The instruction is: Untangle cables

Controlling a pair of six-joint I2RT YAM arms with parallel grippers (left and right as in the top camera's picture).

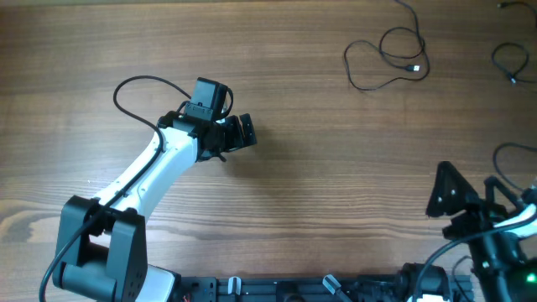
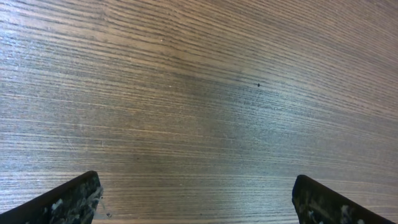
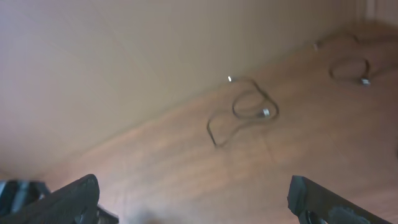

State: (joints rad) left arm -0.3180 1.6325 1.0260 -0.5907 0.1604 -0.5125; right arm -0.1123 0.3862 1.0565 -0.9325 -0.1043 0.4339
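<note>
Thin black cables lie at the far right of the table. One cable (image 1: pixel 388 55) makes two loose loops with a small plug end. A second cable (image 1: pixel 508 62) curls at the right edge. The blurred right wrist view shows the looped cable (image 3: pixel 244 111) and the second cable (image 3: pixel 349 68) well ahead on the wood. My left gripper (image 1: pixel 242 134) is open over bare wood left of centre, far from the cables. Nothing lies between its fingertips (image 2: pixel 82 194). My right gripper (image 1: pixel 468 191) is open at the near right with nothing between its jaws (image 3: pixel 194 182).
The wooden table (image 1: pixel 336 168) fills the view. The left arm's own black cable (image 1: pixel 134 82) arcs behind its wrist. Another thin black loop (image 1: pixel 502 153) sits by the right arm at the right edge. The arm bases stand along the near edge.
</note>
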